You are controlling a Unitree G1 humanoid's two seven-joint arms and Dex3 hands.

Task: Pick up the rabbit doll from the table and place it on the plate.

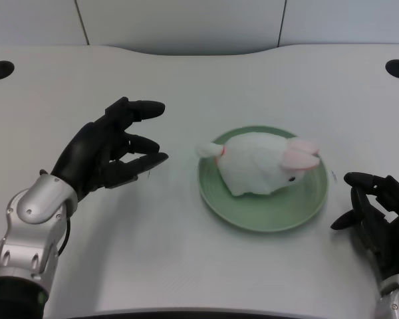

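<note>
The rabbit doll (263,163) lies on the green plate (253,216) — placement looks done. The left robot hand (113,149) hovers beside it, fingers spread, holding nothing — only retreat seems left.

You will find nothing to read here: no text, label, brand, number or sign shows on any surface in the head view.
</note>
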